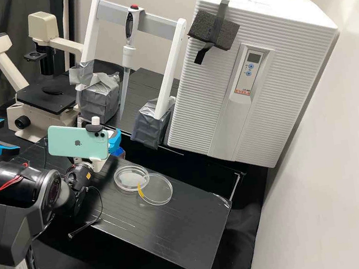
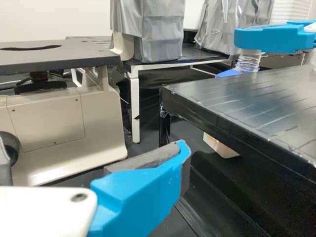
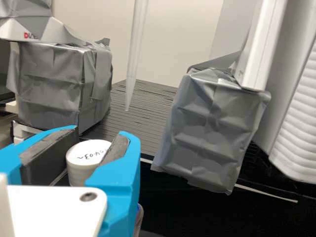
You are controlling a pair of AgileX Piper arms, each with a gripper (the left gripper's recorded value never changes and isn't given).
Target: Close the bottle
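Note:
A clear bottle's open threaded neck (image 2: 249, 61) shows at the far edge of the black platform (image 2: 276, 113), directly under my right gripper (image 2: 276, 37). That right gripper (image 3: 91, 143) is shut on a white cap (image 3: 88, 157) with handwriting on its top, held just above the neck. In the high view the right gripper (image 1: 115, 140) is mostly hidden behind a mint-green phone (image 1: 78, 142). My left gripper (image 1: 4, 137) hovers open at the bench's left edge, well away from the bottle, with nothing between its fingers (image 2: 143, 182).
A microscope (image 1: 36, 101) stands at the back left. A white stand on grey taped weights (image 1: 98, 94) holds a pipette (image 1: 127, 61). Two clear petri dishes (image 1: 144, 184) lie mid-platform. A big white ribbed machine (image 1: 250, 66) fills the right.

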